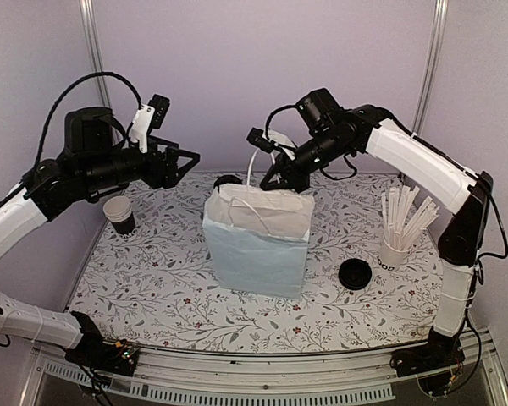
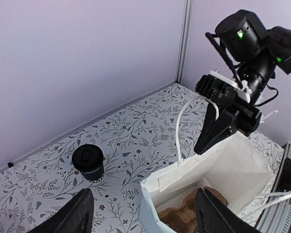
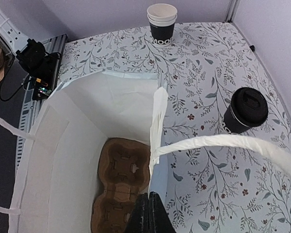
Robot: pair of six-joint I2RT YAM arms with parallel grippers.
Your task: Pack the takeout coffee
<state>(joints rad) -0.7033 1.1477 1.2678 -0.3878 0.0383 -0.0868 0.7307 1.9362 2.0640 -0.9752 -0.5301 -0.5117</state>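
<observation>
The takeout coffee (image 1: 229, 180), a small black cup with a black lid, stands upright on the table just behind the bag's left corner. It also shows in the left wrist view (image 2: 88, 162) and the right wrist view (image 3: 246, 110). The pale-blue paper bag (image 1: 258, 245) stands open mid-table with the brown cup carrier (image 3: 123, 184) on its bottom. My right gripper (image 1: 277, 179) is shut on the bag's far rim (image 3: 157, 121) and holds it open. My left gripper (image 1: 184, 163) is open and empty, in the air left of the bag and above the coffee.
Stacked open black cups (image 1: 120, 213) stand at the left. A loose black lid (image 1: 355, 274) lies right of the bag. A white cup of wooden stirrers (image 1: 395, 252) stands at the right. Walls close the back and sides.
</observation>
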